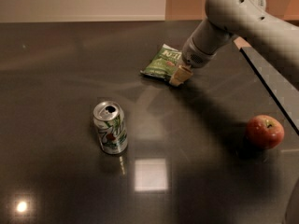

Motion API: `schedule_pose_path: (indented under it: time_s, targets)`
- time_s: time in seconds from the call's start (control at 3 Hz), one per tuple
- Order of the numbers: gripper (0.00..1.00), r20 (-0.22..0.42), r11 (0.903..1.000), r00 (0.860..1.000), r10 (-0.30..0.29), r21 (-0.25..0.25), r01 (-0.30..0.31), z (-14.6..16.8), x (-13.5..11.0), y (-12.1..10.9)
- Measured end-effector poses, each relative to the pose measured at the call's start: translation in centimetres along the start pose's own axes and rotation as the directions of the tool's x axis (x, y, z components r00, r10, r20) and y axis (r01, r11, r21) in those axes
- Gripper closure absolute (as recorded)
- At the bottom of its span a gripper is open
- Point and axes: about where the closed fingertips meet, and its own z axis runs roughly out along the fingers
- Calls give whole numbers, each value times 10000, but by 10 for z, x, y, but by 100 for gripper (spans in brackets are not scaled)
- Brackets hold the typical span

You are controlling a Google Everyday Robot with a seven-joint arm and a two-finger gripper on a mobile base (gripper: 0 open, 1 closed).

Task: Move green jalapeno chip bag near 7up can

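The green jalapeno chip bag (pixel 162 63) lies flat on the dark table, towards the back and right of the middle. The gripper (pixel 180 74) hangs from the grey arm at the upper right and sits low over the bag's right edge, its tan fingertip (pixel 177 76) at the bag's right side. The 7up can (pixel 110 127) stands upright in the left middle of the table, well in front and to the left of the bag, its tab opening showing on top.
A red apple (pixel 265 131) sits at the right of the table. The table's right edge (pixel 271 85) runs diagonally behind the apple. The arm's shadow falls across the table between bag and apple.
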Motion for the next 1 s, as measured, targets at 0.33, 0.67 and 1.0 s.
schedule_pose_path:
  time_s: [0.33,0.67,1.0]
  targets:
    - [72,104,9999,9999,29,-123,-28,-5,-2,2]
    - [94,386,9989,9993,-13,-466,31,-16,-5,18]
    - [100,904,9938,9954,-330,-1026,423,-34,-13,52]
